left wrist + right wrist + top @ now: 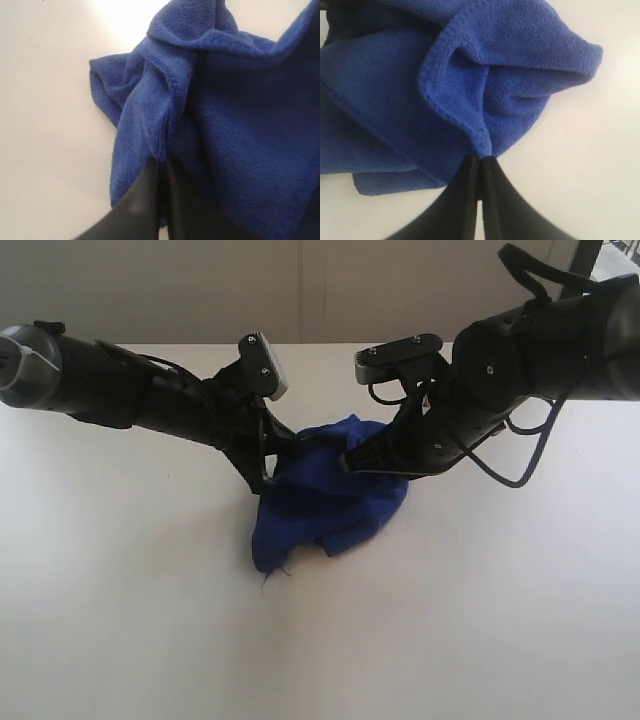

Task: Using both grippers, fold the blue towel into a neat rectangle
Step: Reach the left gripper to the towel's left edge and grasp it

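The blue towel (325, 500) hangs bunched from both grippers over the white table, a loose thread (272, 580) trailing from its near corner. My left gripper (270, 465) is shut on a stitched edge at the towel's left side; the left wrist view shows the fingers pinching a fold of the towel (210, 115) at the gripper (162, 162). My right gripper (350, 462) is shut on a hemmed fold at the towel's upper right. In the right wrist view the towel (445, 90) bunches out from the pinch at the gripper (480, 159).
The white table (130, 620) spreads wide on all sides of the towel. A pale wall (200, 290) runs along the far edge. Both arms slope down from the upper corners and meet over the towel.
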### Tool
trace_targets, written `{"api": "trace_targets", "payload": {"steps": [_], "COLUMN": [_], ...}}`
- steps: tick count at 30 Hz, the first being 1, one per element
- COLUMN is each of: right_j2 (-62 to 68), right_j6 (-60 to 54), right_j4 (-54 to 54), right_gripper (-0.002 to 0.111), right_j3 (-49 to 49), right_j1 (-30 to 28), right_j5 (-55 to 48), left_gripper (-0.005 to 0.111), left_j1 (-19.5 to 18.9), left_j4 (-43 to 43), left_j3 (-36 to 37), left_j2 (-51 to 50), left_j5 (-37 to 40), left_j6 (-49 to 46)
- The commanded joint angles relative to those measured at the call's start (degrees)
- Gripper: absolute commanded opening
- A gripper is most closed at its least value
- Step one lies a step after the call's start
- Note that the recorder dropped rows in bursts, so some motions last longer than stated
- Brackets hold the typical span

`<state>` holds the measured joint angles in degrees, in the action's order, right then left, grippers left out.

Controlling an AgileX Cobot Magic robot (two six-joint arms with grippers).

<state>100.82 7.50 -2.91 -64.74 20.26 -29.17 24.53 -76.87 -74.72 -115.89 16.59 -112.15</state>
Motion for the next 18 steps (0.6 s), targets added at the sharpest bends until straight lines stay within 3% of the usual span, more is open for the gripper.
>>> {"api": "trace_targets", "payload": {"steps": [1,5,8,18], "right_j2": [-0.1,-0.1,-0.1,-0.1], "right_j6": [0.3,0.3,0.3,0.3], "right_j4": [-0.2,-0.2,-0.2,-0.1], "right_gripper": [0.000,0.000,0.000,0.000], "right_j3": [0.2,0.2,0.2,0.2], "right_j1": [-0.4,-0.4,-0.4,-0.4], "right_j5": [0.0,0.1,0.1,0.1], "left_gripper": [0.010,0.033,0.043,0.043], "left_j1": [0.2,0.2,0.2,0.2], "left_j4": [-1.2,-1.2,-1.2,-1.5], "left_j3": [0.0,0.0,0.0,0.0], "left_j2": [0.3,0.3,0.1,-1.9], "left_j5": [1.2,1.4,1.5,0.6], "left_j6": [-3.1,-3.1,-3.1,-3.1]}}
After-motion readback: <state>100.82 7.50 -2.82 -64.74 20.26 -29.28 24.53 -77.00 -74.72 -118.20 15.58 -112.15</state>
